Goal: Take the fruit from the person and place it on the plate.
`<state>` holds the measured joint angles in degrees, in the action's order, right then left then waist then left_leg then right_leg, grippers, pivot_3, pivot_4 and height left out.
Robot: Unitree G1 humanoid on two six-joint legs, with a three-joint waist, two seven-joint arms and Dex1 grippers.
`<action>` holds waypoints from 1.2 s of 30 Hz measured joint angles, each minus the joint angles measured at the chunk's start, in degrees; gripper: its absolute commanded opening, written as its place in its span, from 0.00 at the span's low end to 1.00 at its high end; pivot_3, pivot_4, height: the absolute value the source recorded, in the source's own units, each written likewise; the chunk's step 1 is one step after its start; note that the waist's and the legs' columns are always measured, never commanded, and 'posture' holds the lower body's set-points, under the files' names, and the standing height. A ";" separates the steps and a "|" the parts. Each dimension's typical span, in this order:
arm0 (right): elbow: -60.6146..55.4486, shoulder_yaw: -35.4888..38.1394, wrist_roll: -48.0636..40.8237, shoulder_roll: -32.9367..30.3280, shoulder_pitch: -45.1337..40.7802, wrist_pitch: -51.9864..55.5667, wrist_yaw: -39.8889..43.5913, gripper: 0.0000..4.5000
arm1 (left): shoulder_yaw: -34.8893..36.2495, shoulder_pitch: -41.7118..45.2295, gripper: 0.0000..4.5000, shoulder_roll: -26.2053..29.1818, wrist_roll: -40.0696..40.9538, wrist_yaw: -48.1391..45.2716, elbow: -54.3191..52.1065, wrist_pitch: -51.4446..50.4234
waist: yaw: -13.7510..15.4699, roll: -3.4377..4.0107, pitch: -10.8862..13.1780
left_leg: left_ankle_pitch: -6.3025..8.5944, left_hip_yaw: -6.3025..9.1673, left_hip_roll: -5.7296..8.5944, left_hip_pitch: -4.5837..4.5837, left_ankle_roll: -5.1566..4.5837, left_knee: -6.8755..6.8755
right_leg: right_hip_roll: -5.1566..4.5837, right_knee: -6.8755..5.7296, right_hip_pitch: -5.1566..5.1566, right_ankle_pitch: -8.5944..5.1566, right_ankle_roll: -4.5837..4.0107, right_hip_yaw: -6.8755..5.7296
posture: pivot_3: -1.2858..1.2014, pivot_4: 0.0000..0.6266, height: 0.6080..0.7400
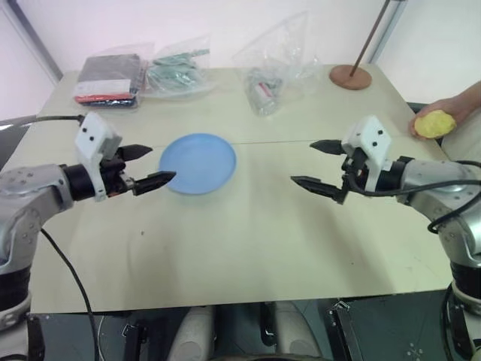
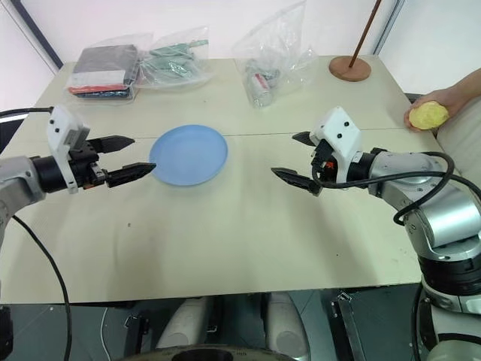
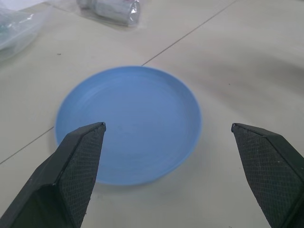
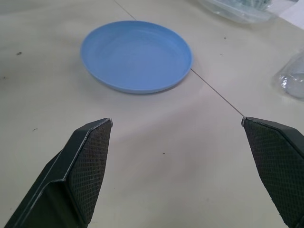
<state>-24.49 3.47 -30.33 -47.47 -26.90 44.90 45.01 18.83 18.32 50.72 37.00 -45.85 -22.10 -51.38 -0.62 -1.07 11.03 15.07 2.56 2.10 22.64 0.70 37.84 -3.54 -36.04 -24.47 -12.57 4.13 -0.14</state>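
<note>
Task status: no step is complete yet. The handover and the placement both remain.

My left gripper (image 1: 147,167) hangs over the table (image 1: 248,248) with its two fingers spread wide and nothing between them; its tips sit just beside the plate's left rim. The plate (image 1: 198,162) lies empty, left of table centre. Behind it, along the far edge, rest a dark packet stack (image 1: 110,79) and clear plastic bags (image 1: 274,68), near the plate but apart from it.

My right gripper (image 1: 322,167) hovers right of centre, fingers likewise fully apart and empty, pointing toward the plate. The bare tabletop between gripper and plate gives an unobstructed path for the later placement.

At the far right corner stands a reddish-brown stand base (image 1: 350,77) with its thin pole. Further right, past the table's right edge, the person's hand (image 1: 445,113) holds the fruit (image 1: 434,124), well apart from my right gripper. I judge that the reach must go rightward over that edge, staying in front of the stand.
</note>
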 measured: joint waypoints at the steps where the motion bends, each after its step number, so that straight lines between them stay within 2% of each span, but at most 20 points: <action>1: 0.05 -0.09 0.06 0.02 -0.04 -0.15 0.08 1.00 | 0.04 -0.04 0.99 0.00 0.00 0.11 -0.17 -0.08 | 0.04 0.00 0.00 | 0.00 0.00 0.00 0.00 0.00 0.00 | 0.00 0.00 0.00 0.00 0.00 0.00 | 0.52 0.24 1.00; 17: 1.16 -0.62 0.74 0.16 -0.54 -0.95 0.79 1.00 | 0.17 -0.05 0.99 -0.18 2.41 3.65 -0.91 -0.50 | 0.03 0.00 0.00 | 0.00 0.00 0.00 0.00 0.00 0.00 | 0.00 0.00 0.00 0.00 0.00 0.00 | 0.52 0.24 1.00; 36: 1.13 -0.61 0.73 0.15 -0.41 -0.94 0.40 1.00 | -0.06 0.67 0.99 -0.20 2.44 3.71 -0.58 -0.24 | 0.03 0.00 0.00 | 0.00 0.00 0.00 0.00 0.00 0.00 | 0.01 0.00 0.00 0.00 -0.01 0.00 | 0.52 0.24 1.00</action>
<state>-23.36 2.86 -29.60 -47.32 -27.31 43.96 45.41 18.77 18.99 50.51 39.44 -42.14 -22.68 -51.63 -0.59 -1.07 11.03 15.07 2.56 2.10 22.64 0.70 37.84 -3.53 -36.03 -24.47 -12.57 4.12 -0.14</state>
